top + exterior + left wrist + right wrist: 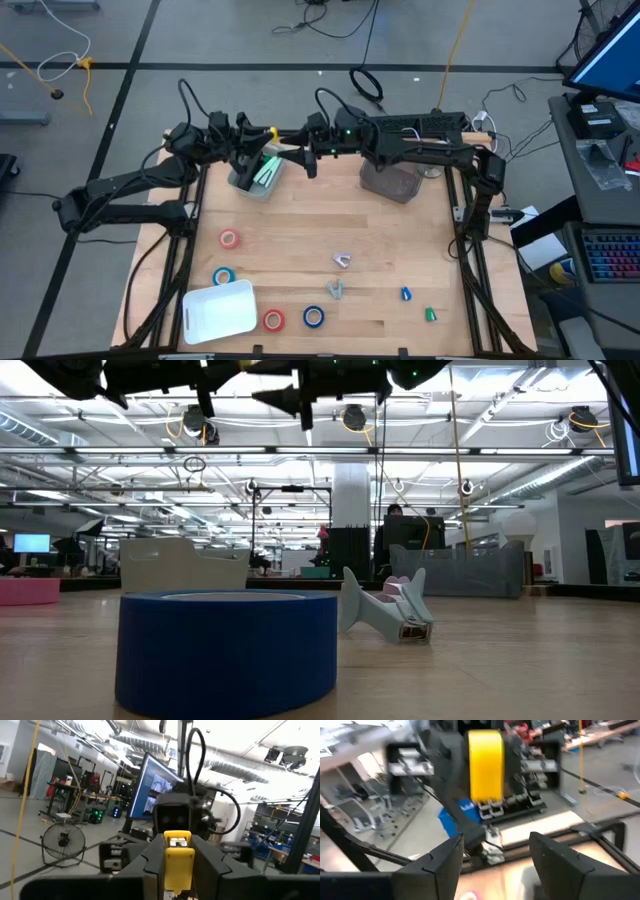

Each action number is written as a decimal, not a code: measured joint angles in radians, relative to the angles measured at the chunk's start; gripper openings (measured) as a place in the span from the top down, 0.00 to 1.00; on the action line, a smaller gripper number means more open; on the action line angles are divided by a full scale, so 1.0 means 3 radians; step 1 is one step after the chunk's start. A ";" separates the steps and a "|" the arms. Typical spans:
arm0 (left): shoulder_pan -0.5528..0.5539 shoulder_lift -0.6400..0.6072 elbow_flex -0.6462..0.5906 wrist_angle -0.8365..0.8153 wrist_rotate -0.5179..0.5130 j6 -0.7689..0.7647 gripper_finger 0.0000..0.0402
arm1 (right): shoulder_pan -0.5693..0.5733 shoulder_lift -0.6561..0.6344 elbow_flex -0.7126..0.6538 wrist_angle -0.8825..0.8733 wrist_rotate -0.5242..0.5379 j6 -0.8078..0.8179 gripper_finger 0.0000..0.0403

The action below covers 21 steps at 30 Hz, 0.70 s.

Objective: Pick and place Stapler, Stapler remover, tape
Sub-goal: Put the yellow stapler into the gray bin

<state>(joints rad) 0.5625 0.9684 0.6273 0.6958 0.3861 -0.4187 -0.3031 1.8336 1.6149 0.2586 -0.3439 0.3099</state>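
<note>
Near the table's [300, 215] far edge, the left gripper [178, 870] clamps what appears a yellow stapler [178, 857]; the right gripper [496, 857] gapes, empty.

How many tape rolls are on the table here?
4: a red roll left of centre, a blue roll above the white tray, a red roll and a blue roll to the tray's right. Others may be hidden.

Yellow stapler [178, 861] held aloft; tape rolls [229, 239] flat on table.
</note>
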 joint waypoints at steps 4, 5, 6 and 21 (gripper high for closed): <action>0.0138 0.0001 0.0000 -0.0240 -0.0026 0.0000 0.82 | -0.0079 0.0000 -0.0001 -0.0151 0.0000 -0.0053 0.41; 0.0170 0.0000 0.0000 -0.0340 -0.0055 0.0008 0.83 | -0.0101 0.0000 0.0000 -0.0192 0.0000 -0.0053 0.40; 0.0203 0.0000 0.0001 -0.0458 -0.0089 0.0020 0.83 | -0.0121 0.0000 0.0000 -0.0239 -0.0001 -0.0053 0.40; 0.0510 0.0013 0.0001 -0.2680 -0.1079 0.0104 0.80 | -0.0234 0.0000 0.0000 -0.0542 -0.0006 -0.0052 0.39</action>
<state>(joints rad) 0.7155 0.9722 0.6277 -0.1081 0.0624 -0.3876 -0.3733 1.8336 1.6150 0.0959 -0.3458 0.2943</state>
